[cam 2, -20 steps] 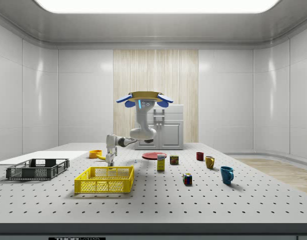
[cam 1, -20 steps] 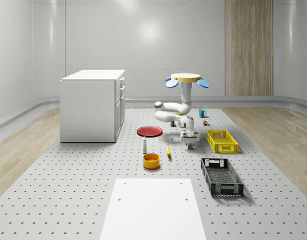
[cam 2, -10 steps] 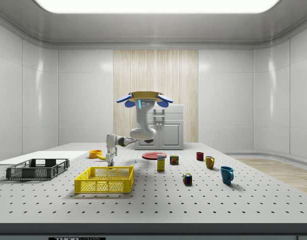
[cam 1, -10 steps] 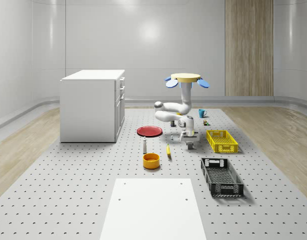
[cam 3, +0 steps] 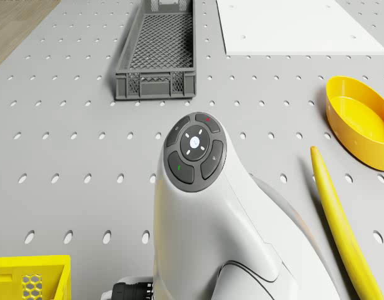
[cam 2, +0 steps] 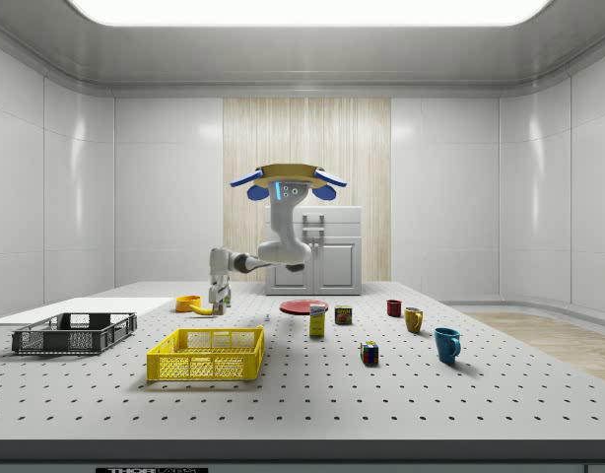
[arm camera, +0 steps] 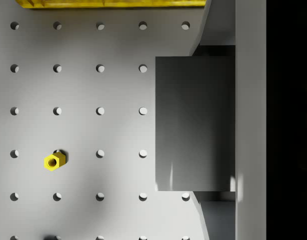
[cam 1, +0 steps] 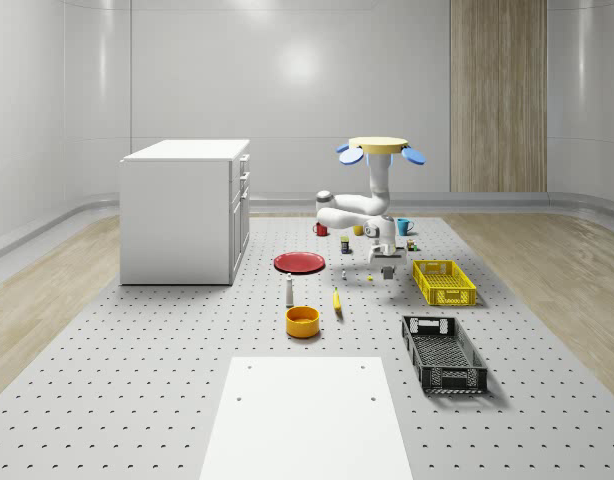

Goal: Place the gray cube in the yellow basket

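The fingers (arm camera: 251, 100) have gone up since a second ago. Then they were low, right down at the table (cam 1: 167, 400). Now they hang in the air above it, and the drone (cam 1: 379, 148) has slid a little toward the whole-scene view's right and sits a bit higher.

The fingers are closed on the cube (arm camera: 196, 122). In the wrist view the gray block sits tight against one finger. The other finger is hard to make out, so I think it is pinched from both sides, but I am not fully sure. The cube is up off the table, held in the fingers. That is likely so it can pass over the wall of the basket (cam 1: 454, 297) without bumping it.

The cube is not over the basket yet. In the wrist view there is bare table with holes under it, and the yellow edge of the basket is just beside it. A small yellow nut (arm camera: 54, 161) lies on the table a little way off, out of the way.

The arm (cam 1: 347, 212) bends down from the drone and points the fingers straight at the table, so the cube hangs flat. The drone hovers over the table, near the basket, on its side toward the whole-scene view's left.

Next, I think, the cube must be carried sideways over the basket and then let go.
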Available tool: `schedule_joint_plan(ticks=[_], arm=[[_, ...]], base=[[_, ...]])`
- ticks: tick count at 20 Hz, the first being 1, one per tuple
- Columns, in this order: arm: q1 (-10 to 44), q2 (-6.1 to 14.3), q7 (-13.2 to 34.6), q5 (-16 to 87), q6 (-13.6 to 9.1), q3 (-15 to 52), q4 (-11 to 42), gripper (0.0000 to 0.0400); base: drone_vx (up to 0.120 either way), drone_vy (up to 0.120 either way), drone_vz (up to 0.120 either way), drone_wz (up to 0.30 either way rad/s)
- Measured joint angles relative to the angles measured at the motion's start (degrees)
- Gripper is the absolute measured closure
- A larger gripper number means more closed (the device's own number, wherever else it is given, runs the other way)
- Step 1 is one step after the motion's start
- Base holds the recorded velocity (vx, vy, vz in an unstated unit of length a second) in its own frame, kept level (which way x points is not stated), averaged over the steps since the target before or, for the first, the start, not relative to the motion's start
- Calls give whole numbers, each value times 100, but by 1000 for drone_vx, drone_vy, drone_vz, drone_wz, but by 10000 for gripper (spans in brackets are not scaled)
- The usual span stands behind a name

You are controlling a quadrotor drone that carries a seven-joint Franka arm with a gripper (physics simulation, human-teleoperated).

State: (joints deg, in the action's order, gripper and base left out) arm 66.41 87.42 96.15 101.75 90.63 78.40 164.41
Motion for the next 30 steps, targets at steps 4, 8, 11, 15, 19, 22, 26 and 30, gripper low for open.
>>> schedule_joint_plan(ticks=[4, 8, 11, 15, 19, 22, 26, 30], arm=[[2, 21, 5, -47, 8, 43, 5, 150], [6, 43, 9, -71, 23, 62, 7, 150], [9, 59, 11, -83, 37, 70, 7, 150], [13, 79, 14, -94, 55, 76, 7, 150], [16, 98, 17, -103, 73, 80, 6, 150], [19, 112, 19, -108, 86, 82, 6, 150], [22, 129, 22, -115, 101, 85, 5, 150], [26, 145, 24, -122, 116, 87, 4, 150]], base=[[-10, 120, 120, 0], [-120, 120, 110, 0], [-27, 120, 0, 0], [-110, 120, 0, 0], [0, 120, 0, 0], [0, 120, 0, 0], [0, 120, 0, 0], [0, 120, 0, 0]])
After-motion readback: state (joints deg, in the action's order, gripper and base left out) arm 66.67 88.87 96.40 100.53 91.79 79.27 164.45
